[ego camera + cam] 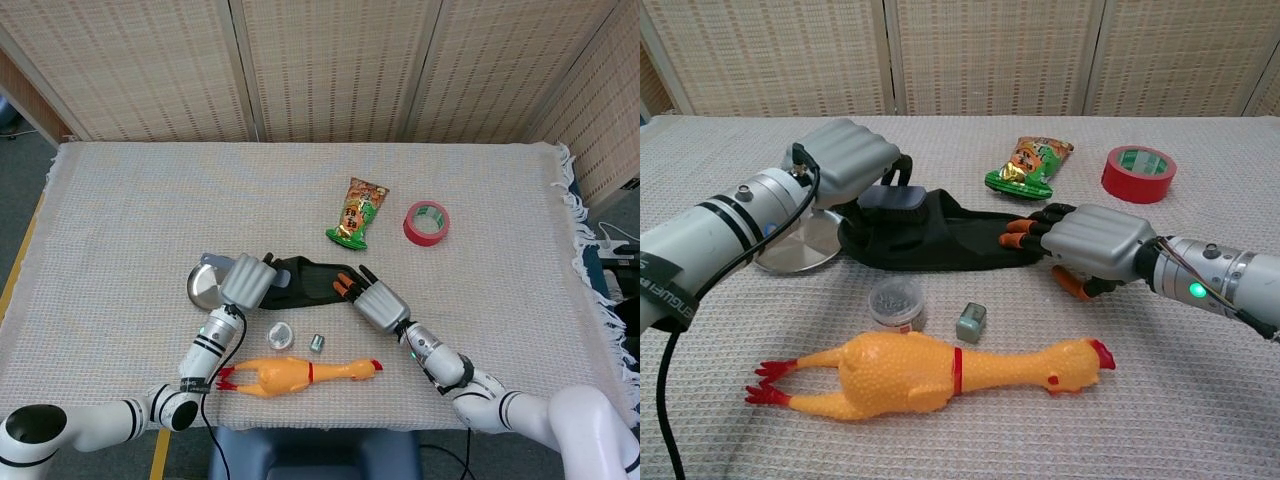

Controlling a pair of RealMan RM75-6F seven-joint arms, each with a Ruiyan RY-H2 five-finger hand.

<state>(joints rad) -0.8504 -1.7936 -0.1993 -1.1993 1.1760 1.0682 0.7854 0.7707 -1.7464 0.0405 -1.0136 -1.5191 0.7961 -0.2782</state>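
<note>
A black slipper [318, 279] [940, 240] lies across the middle of the table. My left hand [246, 280] [845, 160] grips a dark brush [895, 198] with a grey-blue handle [209, 259] and holds its head down on the slipper's left end. My right hand [376, 304] [1095, 242] holds the slipper's right end, with its orange-tipped fingers [1025, 232] on top and the thumb underneath.
A round metal plate [203, 288] [790, 248] sits under the left wrist. In front lie a rubber chicken [300, 374] [930, 372], a small jar [279, 335] [895, 303] and a little grey block [316, 343] [971, 321]. A snack bag [358, 213] [1030, 163] and red tape roll [427, 222] [1138, 173] lie behind.
</note>
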